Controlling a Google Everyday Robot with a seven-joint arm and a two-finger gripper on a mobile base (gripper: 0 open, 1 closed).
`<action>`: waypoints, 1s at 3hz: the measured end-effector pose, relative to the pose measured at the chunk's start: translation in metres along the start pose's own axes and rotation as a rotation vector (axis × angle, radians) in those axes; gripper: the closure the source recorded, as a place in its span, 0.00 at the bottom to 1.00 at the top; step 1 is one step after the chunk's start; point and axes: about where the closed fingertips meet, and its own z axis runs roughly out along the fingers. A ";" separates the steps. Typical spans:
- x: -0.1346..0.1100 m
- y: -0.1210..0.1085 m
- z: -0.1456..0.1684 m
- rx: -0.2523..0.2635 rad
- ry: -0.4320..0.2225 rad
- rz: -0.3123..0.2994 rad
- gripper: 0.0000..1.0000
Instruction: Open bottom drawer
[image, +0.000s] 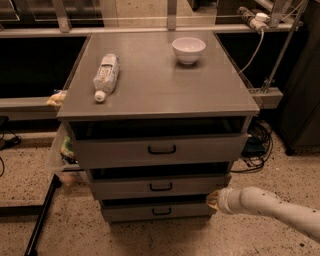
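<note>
The grey cabinet (160, 95) has three drawers. The bottom drawer (130, 212) is the lowest and shortest front, with a small black bar handle (161, 211). All three fronts stand slightly out from the frame, with dark gaps above them. My white arm (272, 207) comes in from the lower right. The gripper (213, 198) is at the arm's tip, by the right end of the bottom drawer, near the cabinet's right front corner and to the right of the handle.
A plastic bottle (106, 74) lies on the cabinet top at the left and a white bowl (188, 49) stands at the back right. Cables (257, 137) hang right of the cabinet. A black bar (42, 215) leans at the lower left. The floor is speckled.
</note>
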 end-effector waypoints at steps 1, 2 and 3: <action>0.026 0.019 0.028 -0.028 0.020 -0.007 1.00; 0.054 0.041 0.065 -0.072 0.028 0.000 1.00; 0.056 0.044 0.071 -0.075 0.026 0.008 0.81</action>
